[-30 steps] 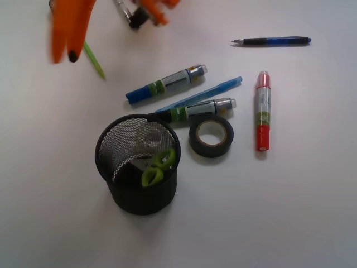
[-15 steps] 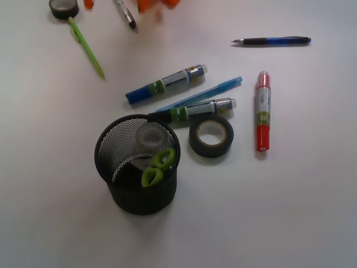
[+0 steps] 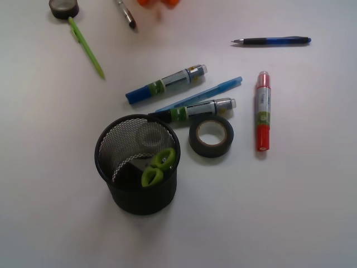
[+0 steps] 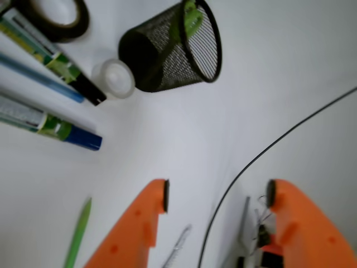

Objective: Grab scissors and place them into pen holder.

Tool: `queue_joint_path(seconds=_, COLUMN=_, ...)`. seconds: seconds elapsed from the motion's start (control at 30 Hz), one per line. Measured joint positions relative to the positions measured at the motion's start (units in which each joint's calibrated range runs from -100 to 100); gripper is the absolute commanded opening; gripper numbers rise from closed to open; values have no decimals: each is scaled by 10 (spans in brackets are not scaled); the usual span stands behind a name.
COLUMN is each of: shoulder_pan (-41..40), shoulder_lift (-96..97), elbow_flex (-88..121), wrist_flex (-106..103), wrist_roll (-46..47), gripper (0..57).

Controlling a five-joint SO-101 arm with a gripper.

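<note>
A plain white tabletop (image 3: 301,212) fills the whole front view, matte and smooth, with no wall, floor or window showing; the light is soft and even, brightest toward the upper right of the frame, and objects cast only faint, short shadows toward the lower edge; in the wrist view the same white surface (image 4: 279,67) runs to every border, shading to pale grey toward the right; a thin black cable (image 4: 262,153) curves across its lower right.
</note>
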Motion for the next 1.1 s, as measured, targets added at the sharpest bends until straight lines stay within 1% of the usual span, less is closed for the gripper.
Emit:
queue_joint_path(seconds=0.07, shoulder_pan=-10, shoulder_lift=-100, elbow_flex=102, wrist_flex=-6, wrist_roll=42, gripper=47)
queue_joint_path(seconds=0.13, shoulder_pan=-6, shoulder_lift=-180, elbow_flex=181, wrist_flex=-7, wrist_roll=63, gripper=5)
queue_joint_path(seconds=0.17, shoulder_pan=-2, shoulder_lift=-199, elbow_flex=208, wrist_flex=-7, wrist_roll=71, gripper=1)
queue_joint_path(seconds=0.5, shoulder_pan=-4, shoulder_lift=-221, elbow_flex=349, wrist_flex=2, wrist_roll=138, gripper=4)
queue_joint_path(seconds=1.1, shoulder_pan=-4, shoulder_lift=-223, elbow_flex=359, wrist_flex=25, wrist_roll=141, gripper=4)
